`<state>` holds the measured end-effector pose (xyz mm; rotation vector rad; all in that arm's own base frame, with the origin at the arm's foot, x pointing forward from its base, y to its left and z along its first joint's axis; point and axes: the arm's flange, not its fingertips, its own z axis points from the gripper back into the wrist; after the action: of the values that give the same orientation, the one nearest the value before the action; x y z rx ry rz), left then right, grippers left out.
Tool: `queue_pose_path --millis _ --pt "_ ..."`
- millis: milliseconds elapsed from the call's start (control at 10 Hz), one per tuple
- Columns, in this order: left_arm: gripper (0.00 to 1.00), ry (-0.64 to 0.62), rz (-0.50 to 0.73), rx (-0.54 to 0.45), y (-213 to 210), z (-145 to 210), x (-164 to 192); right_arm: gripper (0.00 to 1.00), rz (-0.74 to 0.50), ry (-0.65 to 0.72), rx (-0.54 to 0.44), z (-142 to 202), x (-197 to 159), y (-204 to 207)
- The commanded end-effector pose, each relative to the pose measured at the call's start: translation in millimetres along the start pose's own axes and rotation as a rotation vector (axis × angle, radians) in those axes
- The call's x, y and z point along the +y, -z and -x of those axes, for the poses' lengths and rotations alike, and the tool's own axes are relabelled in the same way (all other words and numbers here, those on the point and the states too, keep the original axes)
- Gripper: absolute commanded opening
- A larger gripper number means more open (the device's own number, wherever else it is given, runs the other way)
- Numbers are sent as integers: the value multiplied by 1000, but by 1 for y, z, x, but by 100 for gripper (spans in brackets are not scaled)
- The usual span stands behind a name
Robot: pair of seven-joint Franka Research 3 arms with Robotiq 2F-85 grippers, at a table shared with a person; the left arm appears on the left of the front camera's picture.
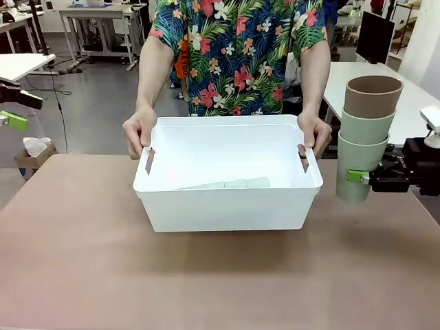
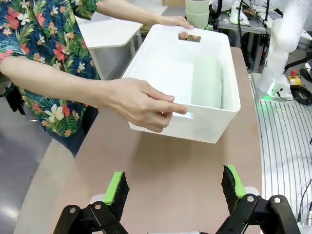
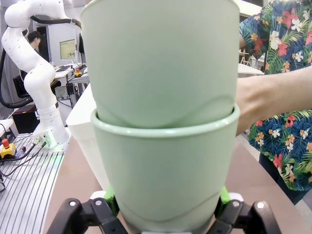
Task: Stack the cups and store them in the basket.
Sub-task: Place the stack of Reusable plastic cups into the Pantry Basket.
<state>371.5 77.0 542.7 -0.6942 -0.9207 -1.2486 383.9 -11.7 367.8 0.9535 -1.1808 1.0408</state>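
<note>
White plastic basket (image 1: 228,210) held above the surface (image 1: 227,289) by the person's hands (image 1: 140,130), pale green cups (image 2: 206,83) lying inside; my right gripper (image 1: 363,177) grips a brown-topped stack (image 1: 364,141) beside it, which could clip the rim if swung low, while my left (image 2: 173,187), spread wide and unladen, has room.

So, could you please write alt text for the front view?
A person's hands hold a white basket above a table, pale green cups lying inside. At right, the right gripper grips an upright stack of two green cups and a brown one.
</note>
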Motion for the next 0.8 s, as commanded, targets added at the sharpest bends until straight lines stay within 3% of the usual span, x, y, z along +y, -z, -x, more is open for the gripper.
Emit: queue_pose_path --millis 0,700 --pt "100 6 -5 -1 -1 -1 1 85 0 -10 -1 -4 0 0" --pt "100 6 -5 -1 -1 -1 1 85 0 -10 -1 -4 0 0"
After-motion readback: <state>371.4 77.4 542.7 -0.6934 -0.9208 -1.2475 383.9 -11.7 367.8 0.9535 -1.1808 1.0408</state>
